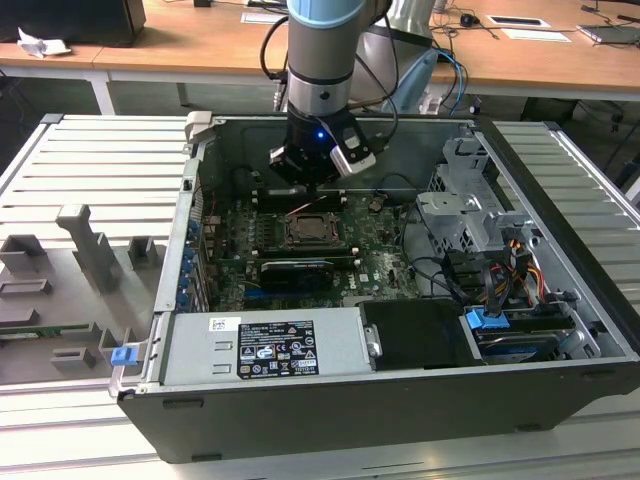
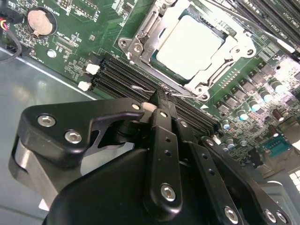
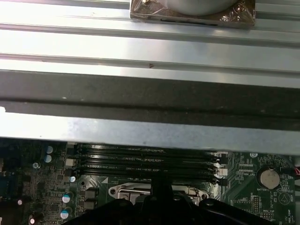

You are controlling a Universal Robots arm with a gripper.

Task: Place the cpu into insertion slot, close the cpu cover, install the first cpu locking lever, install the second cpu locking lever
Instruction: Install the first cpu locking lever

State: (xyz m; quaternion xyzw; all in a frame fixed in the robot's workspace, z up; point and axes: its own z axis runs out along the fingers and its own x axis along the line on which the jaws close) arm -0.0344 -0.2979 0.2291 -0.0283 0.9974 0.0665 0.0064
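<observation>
The small square cpu [image 2: 190, 44] with its dull silver-grey metal top lies flat in the square black-rimmed insertion slot [image 1: 315, 232], near the middle of the exterior view, on the green motherboard [image 2: 70, 47] inside the open dark grey computer case [image 1: 300, 420]. The case rests on its side on the ribbed grey metal worktop [image 1: 90, 160], presumably so the board faces up and the arm can reach it from above.

Being square, the chip has no long axis. Its metal face points up and its edges run parallel to the socket rim. The thin silvery cpu cover [image 2: 145, 26], a frame plate with a cut-out centre, appears to be folded down around the chip, whose top shows through the opening. That would keep the chip seated while the levers are worked.

The black robot hand [image 2: 159, 101] has its two fingers drawn together. The tips sit at a thin bent wire locking lever [image 2: 145, 89] on the socket edge next to the long black memory slots [image 2: 117, 77]. I cannot tell whether they pinch the wire or only press on it. The lever's long axis runs at a slant to that socket edge and to the memory slots. In the exterior view the hand [image 1: 312, 178] hangs just above the socket's far edge.
</observation>
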